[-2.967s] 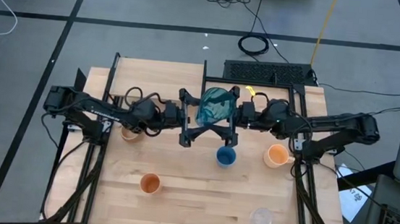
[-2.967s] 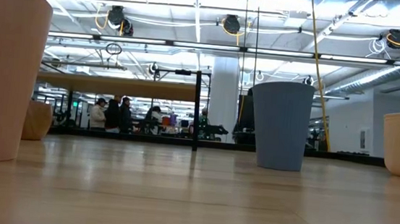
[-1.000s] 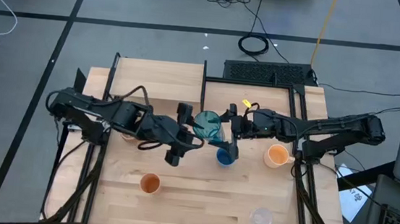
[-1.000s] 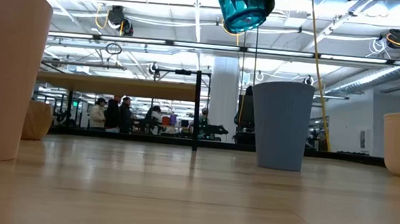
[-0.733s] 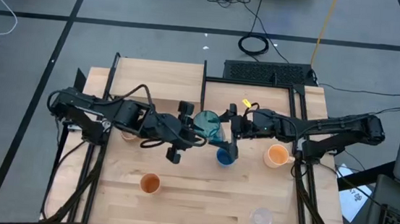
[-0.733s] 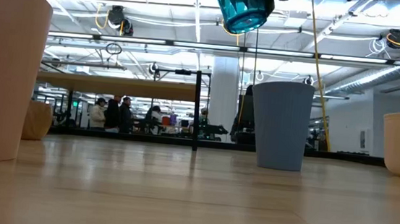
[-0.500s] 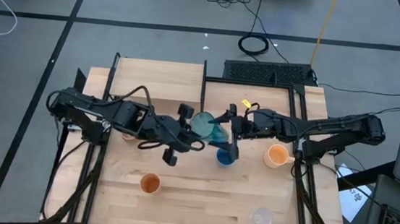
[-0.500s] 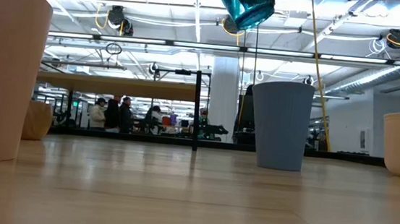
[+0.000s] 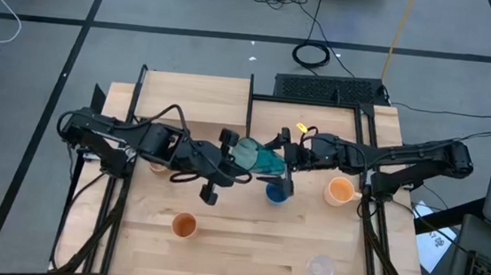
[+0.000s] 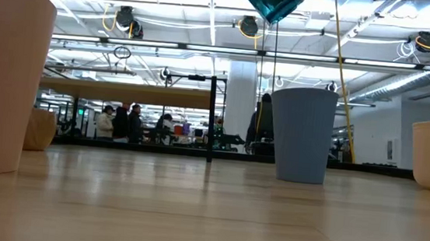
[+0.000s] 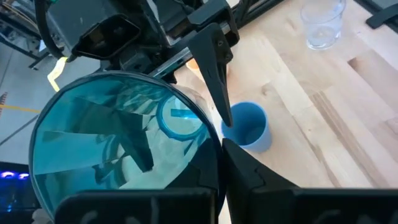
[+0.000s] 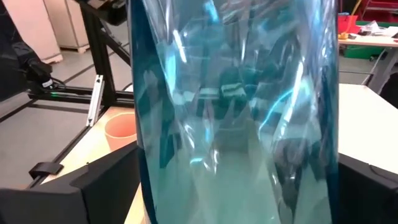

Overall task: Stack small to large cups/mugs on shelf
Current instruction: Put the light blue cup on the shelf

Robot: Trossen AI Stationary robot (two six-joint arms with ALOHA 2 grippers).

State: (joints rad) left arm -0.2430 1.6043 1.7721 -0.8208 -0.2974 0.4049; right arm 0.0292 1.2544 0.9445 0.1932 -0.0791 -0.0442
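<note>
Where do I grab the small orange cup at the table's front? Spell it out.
Take the orange cup by its rim from straight above, probably with one finger inside and one outside. It stands upright with its open mouth facing up.

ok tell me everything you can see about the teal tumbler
The tumbler is tall, translucent teal plastic with a faceted wall, and empty. It hangs tilted in the air above the table's middle, over and just beside the blue cup, touching no surface. The left tool is shut on its rim; the right tool straddles its body with open fingers.
</note>
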